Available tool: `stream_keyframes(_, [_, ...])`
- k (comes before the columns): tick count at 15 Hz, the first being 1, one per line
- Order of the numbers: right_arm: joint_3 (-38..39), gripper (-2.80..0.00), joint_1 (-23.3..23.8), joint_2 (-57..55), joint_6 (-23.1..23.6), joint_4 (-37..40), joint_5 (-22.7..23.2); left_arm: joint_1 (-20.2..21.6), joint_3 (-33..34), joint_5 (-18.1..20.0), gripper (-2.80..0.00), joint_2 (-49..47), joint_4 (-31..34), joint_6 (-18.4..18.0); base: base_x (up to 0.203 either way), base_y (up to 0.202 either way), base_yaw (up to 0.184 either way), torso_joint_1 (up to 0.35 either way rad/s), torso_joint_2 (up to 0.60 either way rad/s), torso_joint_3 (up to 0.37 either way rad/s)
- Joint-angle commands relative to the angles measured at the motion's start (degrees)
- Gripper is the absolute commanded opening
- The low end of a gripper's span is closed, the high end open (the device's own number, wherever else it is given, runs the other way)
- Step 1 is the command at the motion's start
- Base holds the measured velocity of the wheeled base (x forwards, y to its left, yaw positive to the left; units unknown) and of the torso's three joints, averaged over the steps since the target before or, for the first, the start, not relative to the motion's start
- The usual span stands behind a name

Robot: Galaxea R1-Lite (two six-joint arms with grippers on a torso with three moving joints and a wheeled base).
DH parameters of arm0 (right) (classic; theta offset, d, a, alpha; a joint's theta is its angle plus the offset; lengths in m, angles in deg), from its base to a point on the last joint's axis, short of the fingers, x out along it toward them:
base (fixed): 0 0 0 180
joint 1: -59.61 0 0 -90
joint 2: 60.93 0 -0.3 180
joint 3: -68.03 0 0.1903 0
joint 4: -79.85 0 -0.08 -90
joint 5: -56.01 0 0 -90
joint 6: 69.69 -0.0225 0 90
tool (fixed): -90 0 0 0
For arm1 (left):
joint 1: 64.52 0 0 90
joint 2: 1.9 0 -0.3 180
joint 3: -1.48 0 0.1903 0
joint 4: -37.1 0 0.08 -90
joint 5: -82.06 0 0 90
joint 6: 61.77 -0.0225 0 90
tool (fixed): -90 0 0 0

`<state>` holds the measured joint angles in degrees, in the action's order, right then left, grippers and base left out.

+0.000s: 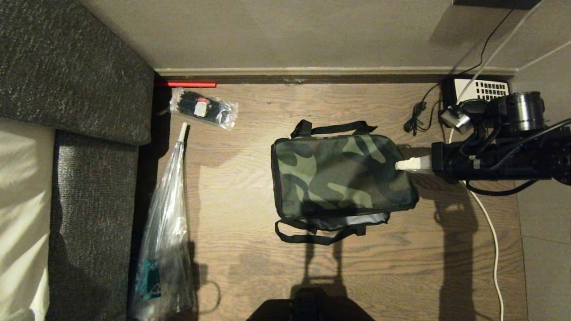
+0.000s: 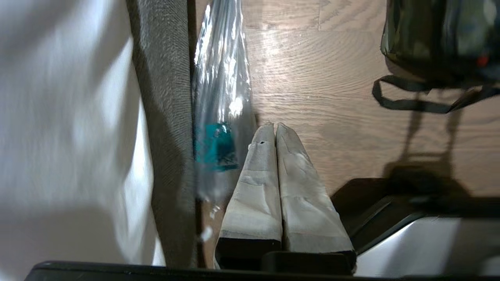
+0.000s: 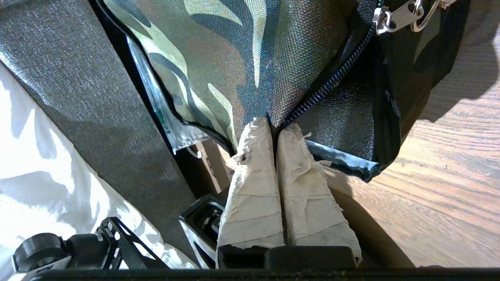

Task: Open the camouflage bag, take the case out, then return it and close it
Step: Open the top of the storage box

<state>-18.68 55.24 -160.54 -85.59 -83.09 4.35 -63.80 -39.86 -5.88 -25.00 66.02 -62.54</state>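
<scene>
Far left in the head view: dark grey sofa (image 1: 89, 80), then a long clear plastic bag (image 1: 165, 223) flat on the wooden floor (image 1: 250, 267) beside it.

Near that plastic bag, seen only from the left wrist: left claw (image 2: 275, 127), fingers pressed together, holding nothing, well above the floor. From there the camouflage bag (image 1: 339, 178) lies well apart, off toward the robot's right.

Mid-floor: the camouflage bag, flat on its broad side, long axis across the robot's front, so one short end faces each arm. Black strap handles at the far and near long sides. A strip of silvery lining at the near edge, so probably unzipped along there, lid not yet thrown back.

At the bag's right short end: right claw (image 1: 403, 165), slanting down, pointing along the long axis, tips narrow and nipped on the lid's fabric edge just beside the zip teeth. Zip pull (image 3: 394, 17) close by, untouched. Under the lifted corner, a glossy black face, probably the case (image 3: 343, 121), inside the bag.

Judged from this: right arm plainly the nearer; lid to be peeled up and away from that end, toward the robot's left.

Beyond the right arm, by the wall: small white-topped box with a grid of holes.
</scene>
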Motion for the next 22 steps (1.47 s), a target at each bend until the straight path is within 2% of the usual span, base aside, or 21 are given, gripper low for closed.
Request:
stream_keyframes(1, [-0.1, -2.8, 0.0, -0.1, -0.1, 0.0, 0.2, -0.2, -9.1, 0.8, -2.8, -23.2, -0.7, 3.8, 0.0, 0.0, 0.0, 0.0, 0.0, 0.0])
stream_keyframes(4, [-0.1, -2.8, 0.0, -0.6, -0.1, -0.1, 0.2, -2.7, -18.1, 7.0, -2.8, -43.0, -5.2, 11.3, 0.0, 0.0, 0.0, 0.0, 0.0, 0.0])
stream_keyframes(6, [-0.3, -2.8, 0.0, -0.9, -0.1, -0.1, 0.2, -6.2, -24.0, 13.2, -2.8, -53.2, -7.3, 22.9, 0.0, 0.0, 0.0, 0.0, 0.0, 0.0])
stream_keyframes(7, [-0.3, -2.8, 0.0, -0.9, -0.1, -0.1, 0.2, -8.4, -27.0, 16.9, -2.8, -57.0, -8.2, 30.1, 0.0, 0.0, 0.0, 0.0, 0.0, 0.0])
stream_keyframes(8, [-0.2, -2.8, 0.0, -1.1, -0.1, -0.1, 0.2, -10.5, -29.3, 20.0, -2.8, -59.6, -8.9, 34.9, 0.0, 0.0, 0.0, 0.0, 0.0, 0.0])
stream_keyframes(11, [-0.2, -2.8, 0.0, -1.7, -0.2, -0.1, 0.2, -16.1, -32.7, 23.7, -2.8, -70.9, -10.6, 37.7, 0.0, 0.0, 0.0, 0.0, 0.0, 0.0])
stream_keyframes(15, [-0.9, -2.8, 0.0, -3.1, -0.2, -0.3, 0.2, -21.9, -39.5, 24.3, -2.8, -85.5, -17.3, 38.7, 0.0, 0.0, 0.0, 0.0, 0.0, 0.0])
stream_keyframes(18, [-1.6, -2.8, 0.0, -3.5, -0.1, -0.3, 0.2, -24.7, -44.5, 24.3, -2.8, -92.6, -19.5, 39.9, 0.0, 0.0, 0.0, 0.0, 0.0, 0.0])
stream_keyframes(22, [-2.0, -2.8, 0.0, -3.8, -0.4, -0.3, 0.3, -25.3, -45.8, 23.8, -2.8, -95.3, -19.8, 40.1, 0.0, 0.0, 0.0, 0.0, 0.0, 0.0])
